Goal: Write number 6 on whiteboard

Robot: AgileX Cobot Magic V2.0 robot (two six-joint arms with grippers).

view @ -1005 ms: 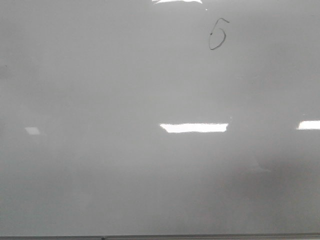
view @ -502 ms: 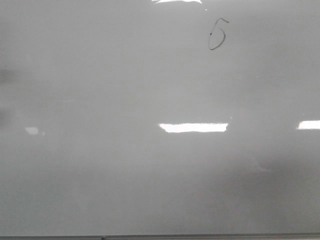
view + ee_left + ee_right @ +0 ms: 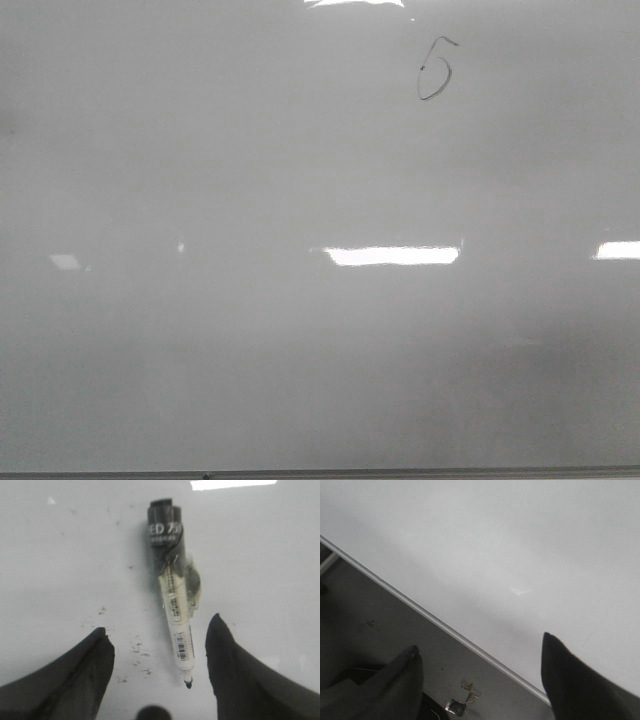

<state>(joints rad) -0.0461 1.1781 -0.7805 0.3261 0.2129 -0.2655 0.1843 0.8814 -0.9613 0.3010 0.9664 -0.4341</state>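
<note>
The whiteboard (image 3: pixel 250 180) fills the front view, glossy pale grey. The number 6 (image 3: pixel 435 70) is a small thin dark digit at its upper right. No gripper shows in the front view. In the left wrist view my left gripper (image 3: pixel 159 640) is open above the whiteboard (image 3: pixel 65 565). A white marker (image 3: pixel 175 600) with a black cap end lies flat on the board between and beyond the fingers, its bare tip near the right finger, touched by neither. My right gripper (image 3: pixel 480 652) is open and empty over the whiteboard's edge (image 3: pixel 445 627).
Bright light reflections (image 3: pixel 392 256) lie across the board. A thin dark edge strip (image 3: pixel 320 474) runs along the bottom. Small dark ink specks (image 3: pixel 137 650) mark the board near the left fingers. Beyond the board's edge is a grey surface with torn tape scraps (image 3: pixel 465 697).
A faint dark shadow at the left edge of the board has faded. The central reflection shifted slightly right. The digit is unchanged.
</note>
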